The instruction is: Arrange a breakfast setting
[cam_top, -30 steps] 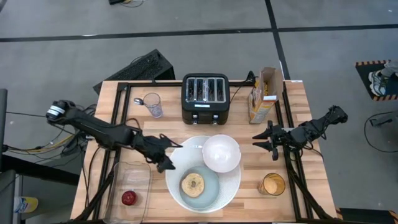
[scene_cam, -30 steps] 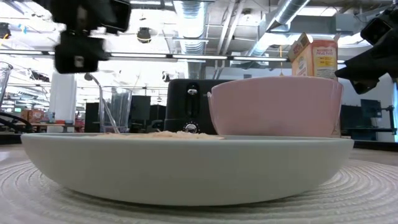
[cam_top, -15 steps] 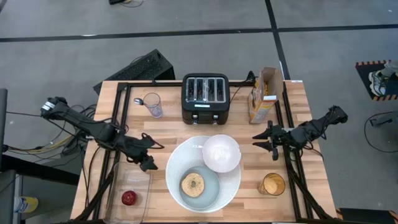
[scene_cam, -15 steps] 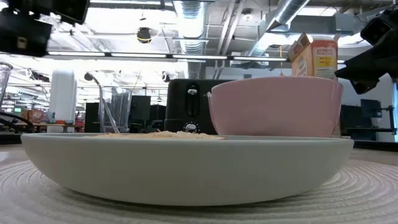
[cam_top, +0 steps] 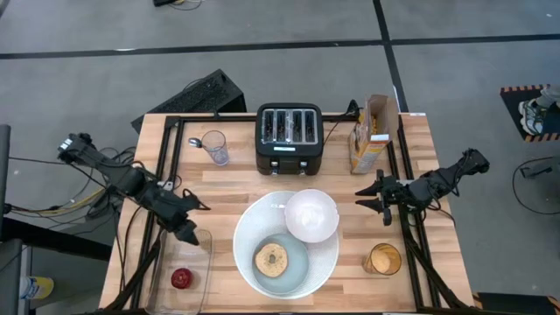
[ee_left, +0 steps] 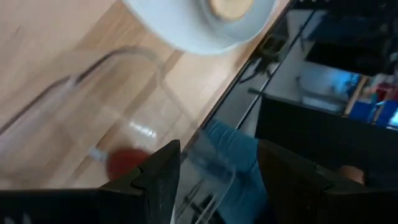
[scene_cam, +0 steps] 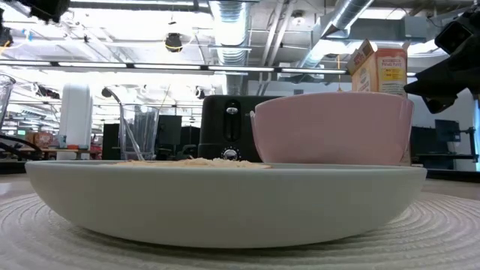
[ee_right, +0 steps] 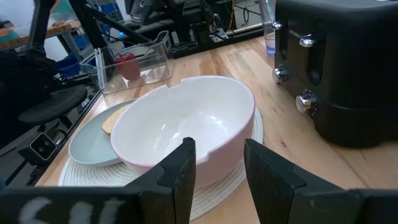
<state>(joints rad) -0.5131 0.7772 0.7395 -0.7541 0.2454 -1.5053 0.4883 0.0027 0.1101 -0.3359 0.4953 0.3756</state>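
Observation:
The pale blue plate lies on a large white round woven mat at the table's near middle. The toasted bagel half (cam_top: 271, 260) lies flat in it. The small white bowl (cam_top: 311, 215) sits on the mat, at the plate's far right. The red apple (cam_top: 181, 278) lies in a clear container (cam_top: 185, 254) at the near left. My left gripper (cam_top: 188, 234) is open and empty over that container's far end; the apple shows just ahead of its fingers (ee_left: 123, 162). My right gripper (cam_top: 367, 198) is open and empty, right of the bowl (ee_right: 186, 127).
A black toaster (cam_top: 290, 136) stands at the far middle, with a cereal box (cam_top: 369, 133) to its right. A glass (cam_top: 215, 147) with a spoon in it stands far left. An amber glass stands near right.
My left gripper has drawn back from the mat's left rim toward the table's left edge and now hangs over the clear container. It has almost left the low view. The right arm and all objects have kept still.

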